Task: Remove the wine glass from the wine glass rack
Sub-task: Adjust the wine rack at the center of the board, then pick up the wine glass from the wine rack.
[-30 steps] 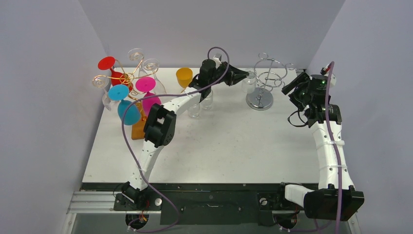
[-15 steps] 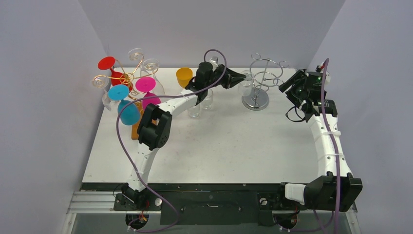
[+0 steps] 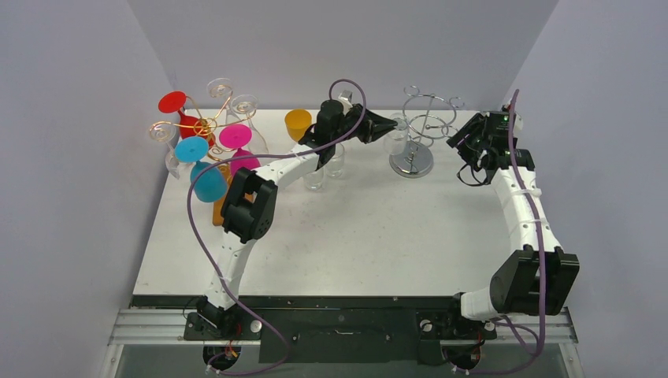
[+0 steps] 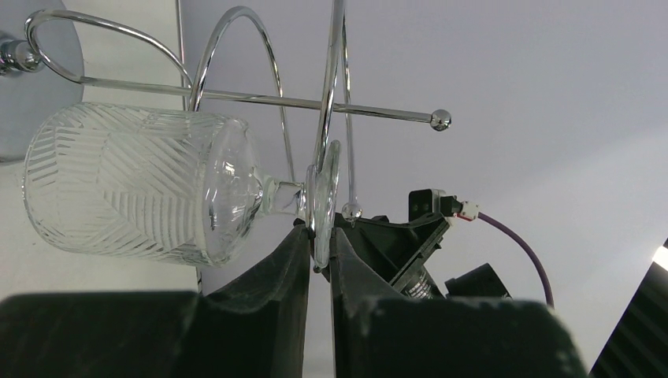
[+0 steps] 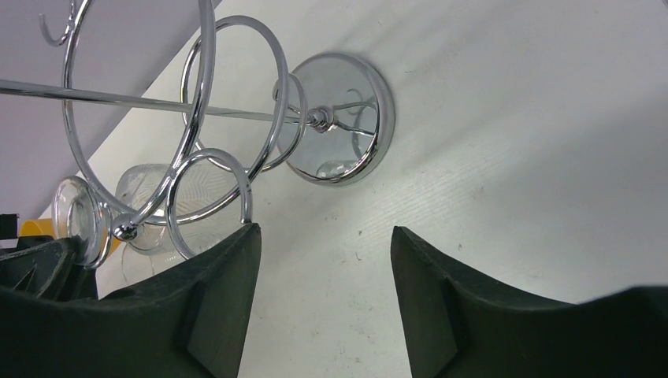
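- Left claw (image 4: 317,246): closed in on the foot of the wine glass (image 4: 134,185). I see both fingers pinching the thin disc edge-on.
- Wine glass: clear, with a cut-line pattern on the bowl. It hangs bowl-down at the chrome wine glass rack (image 3: 425,118), on the side facing the left edge of the tabletop (image 3: 378,236). The foot lies against one of the wire loops. I cannot tell whether it rests on the loop or sits just clear of it.
- Wine glass rack: stands near the far edge, right of the middle, with its round mirror base (image 5: 339,118) flat on the tabletop.
- Right claw (image 5: 323,236): spread wide with nothing between the fingers. It hangs just beside the rack on the side toward the right edge, not touching it.
- Far left corner: a copper wire stand (image 3: 201,126) carries red, blue and pink glasses and some clear ones.
- Far edge, left of the middle: a yellow cup (image 3: 298,122). Small clear glasses (image 3: 315,177) stand under the left arm.
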Action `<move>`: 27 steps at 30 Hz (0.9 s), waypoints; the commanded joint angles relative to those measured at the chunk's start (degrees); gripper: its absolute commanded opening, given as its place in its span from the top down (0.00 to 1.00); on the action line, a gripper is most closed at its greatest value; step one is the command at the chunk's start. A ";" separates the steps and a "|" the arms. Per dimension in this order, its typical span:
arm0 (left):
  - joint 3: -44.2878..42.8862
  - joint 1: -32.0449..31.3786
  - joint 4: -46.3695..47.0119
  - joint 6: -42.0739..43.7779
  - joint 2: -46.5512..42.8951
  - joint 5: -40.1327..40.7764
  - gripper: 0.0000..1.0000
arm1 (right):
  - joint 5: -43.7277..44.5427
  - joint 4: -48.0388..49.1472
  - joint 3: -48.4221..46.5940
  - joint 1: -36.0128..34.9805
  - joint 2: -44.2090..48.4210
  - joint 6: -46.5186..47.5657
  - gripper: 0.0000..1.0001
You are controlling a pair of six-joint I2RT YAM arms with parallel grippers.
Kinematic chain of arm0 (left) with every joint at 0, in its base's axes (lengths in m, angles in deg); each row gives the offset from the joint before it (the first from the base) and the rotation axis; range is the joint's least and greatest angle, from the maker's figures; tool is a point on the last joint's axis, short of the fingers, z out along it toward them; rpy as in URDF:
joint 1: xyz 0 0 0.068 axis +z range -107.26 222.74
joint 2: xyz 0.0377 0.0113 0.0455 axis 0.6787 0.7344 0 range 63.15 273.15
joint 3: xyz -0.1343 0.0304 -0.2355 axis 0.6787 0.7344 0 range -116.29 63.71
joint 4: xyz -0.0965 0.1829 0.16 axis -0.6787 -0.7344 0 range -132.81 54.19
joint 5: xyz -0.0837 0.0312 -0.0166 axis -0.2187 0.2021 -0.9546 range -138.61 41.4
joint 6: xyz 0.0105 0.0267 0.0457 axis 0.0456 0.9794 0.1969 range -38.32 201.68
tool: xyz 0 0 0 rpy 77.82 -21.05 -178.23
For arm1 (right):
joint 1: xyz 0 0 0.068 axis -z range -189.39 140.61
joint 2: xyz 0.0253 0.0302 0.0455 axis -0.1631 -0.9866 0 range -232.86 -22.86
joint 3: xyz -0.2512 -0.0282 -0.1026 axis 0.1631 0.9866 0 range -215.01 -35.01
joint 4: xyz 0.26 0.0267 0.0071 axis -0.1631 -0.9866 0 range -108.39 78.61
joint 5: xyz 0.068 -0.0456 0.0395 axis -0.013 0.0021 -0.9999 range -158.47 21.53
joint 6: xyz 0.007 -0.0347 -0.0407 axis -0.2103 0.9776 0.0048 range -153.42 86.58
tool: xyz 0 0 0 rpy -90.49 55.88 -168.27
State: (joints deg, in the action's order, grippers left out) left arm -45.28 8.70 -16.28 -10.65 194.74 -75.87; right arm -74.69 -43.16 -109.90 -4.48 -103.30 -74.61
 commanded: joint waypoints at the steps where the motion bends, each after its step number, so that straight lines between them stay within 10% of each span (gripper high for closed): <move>1: -1.05 0.50 6.30 0.84 -6.61 -0.33 1.00 | 0.68 2.54 -3.39 0.45 -0.98 -0.43 0.43; 27: -2.66 0.82 3.32 1.77 -5.00 -0.33 1.00 | -2.47 2.67 -4.45 0.74 0.84 -1.81 0.41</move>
State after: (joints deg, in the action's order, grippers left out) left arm -45.28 9.10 -16.76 -9.54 194.72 -75.85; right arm -76.68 -42.75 -113.55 -4.07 -101.53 -76.09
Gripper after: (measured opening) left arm 0.089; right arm 0.595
